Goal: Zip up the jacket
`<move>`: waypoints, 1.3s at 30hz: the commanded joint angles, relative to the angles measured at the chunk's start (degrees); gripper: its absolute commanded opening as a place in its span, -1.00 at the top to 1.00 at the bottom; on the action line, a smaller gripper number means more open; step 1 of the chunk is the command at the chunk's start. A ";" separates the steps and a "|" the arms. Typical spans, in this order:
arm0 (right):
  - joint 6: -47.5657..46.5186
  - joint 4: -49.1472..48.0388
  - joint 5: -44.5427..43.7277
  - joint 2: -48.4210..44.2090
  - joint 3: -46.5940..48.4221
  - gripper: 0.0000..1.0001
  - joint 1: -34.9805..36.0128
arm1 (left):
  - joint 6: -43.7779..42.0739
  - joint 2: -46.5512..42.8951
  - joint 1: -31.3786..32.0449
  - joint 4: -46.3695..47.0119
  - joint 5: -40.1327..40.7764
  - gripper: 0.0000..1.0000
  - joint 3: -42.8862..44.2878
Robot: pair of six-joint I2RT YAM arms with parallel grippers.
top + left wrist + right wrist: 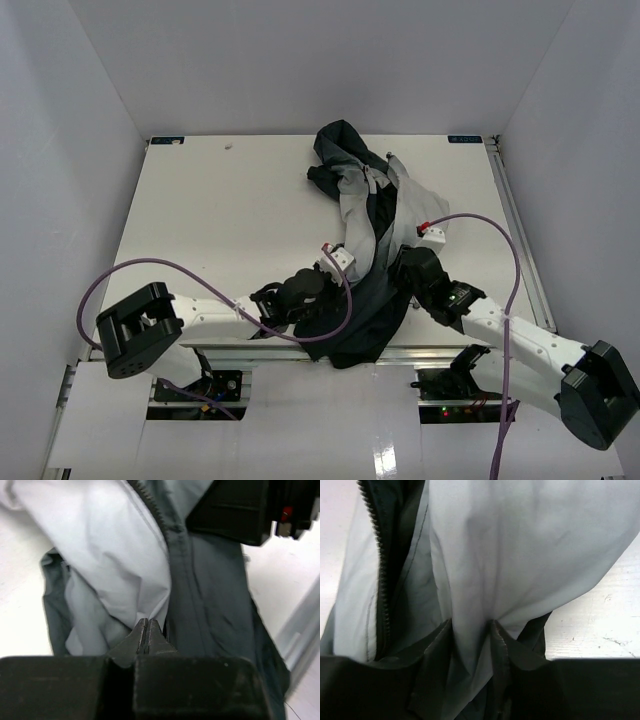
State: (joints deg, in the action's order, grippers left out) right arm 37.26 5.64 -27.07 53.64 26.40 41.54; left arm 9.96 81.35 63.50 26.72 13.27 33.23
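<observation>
The white tabletop (pixel 220 220) carries the jacket (pixel 365 215), which lies crumpled right of centre. Its long axis runs from the dark bunched end at the far side down to a dark hem draped at the near edge, between the two arms.

Both arms reach inward to the near half of the jacket, one on each side. The left tool (pixel 325 285) meets it from the left and the right tool (pixel 405 265) from the right, so neither is clearly nearer.

In the right wrist view the right tool (pixel 470 630) pinches a fold of light grey panel, which fills the gap between its fingers. In the left wrist view the left tool (pixel 146 630) is pressed together at the seam where grey meets dark cloth. The creases converge on its tips, which reads as a pinch on a thin edge.

The zipper teeth (pixel 382 580) run away from the right tool along its left side, and another length (pixel 152 505) leads away ahead of the left tool. No slider shows in any view. The coming move probably depends on stretching the front straight along that axis to bring the two rows of teeth together.
</observation>
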 commanded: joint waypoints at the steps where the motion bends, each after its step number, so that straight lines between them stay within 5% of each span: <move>1: -4.48 -10.53 -4.47 8.55 7.20 0.44 -0.46 | 2.16 -0.22 -0.62 -3.57 12.00 1.00 2.28; 5: -17.79 -16.87 1.01 19.43 17.69 0.82 -2.58 | 4.37 -4.56 -1.29 -1.85 17.81 1.00 -0.80; 15: -41.89 -18.99 18.19 39.02 40.43 0.85 -9.71 | 11.63 -8.30 -2.54 -8.90 38.16 1.00 -1.50; 23: -38.96 -12.85 30.73 45.27 47.08 0.84 -20.37 | 16.91 -8.26 -3.77 -15.84 44.86 1.00 0.05; 25: -38.07 -12.32 30.59 44.53 46.12 0.72 -21.21 | 16.85 -7.96 -3.99 -16.37 45.23 1.00 0.72; 31: -27.83 -0.64 30.60 38.06 47.24 -0.13 -20.67 | 17.09 -6.20 -4.08 -18.98 42.46 0.95 3.05; 34: -25.26 1.68 24.93 32.70 46.64 -0.24 -18.15 | 15.68 -8.15 -4.08 -17.81 39.39 -0.08 2.39; 36: -23.84 4.06 22.23 30.53 47.90 -0.24 -15.04 | 15.55 -12.09 -4.08 -16.93 36.80 -0.35 1.18; 39: -21.03 6.41 18.81 29.09 48.89 -0.23 -10.41 | 15.50 -16.92 -4.08 -14.70 35.43 -0.43 -1.33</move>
State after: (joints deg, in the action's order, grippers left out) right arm 10.79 8.12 -2.28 86.30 72.02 25.51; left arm 25.73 72.13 59.71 9.15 51.63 33.96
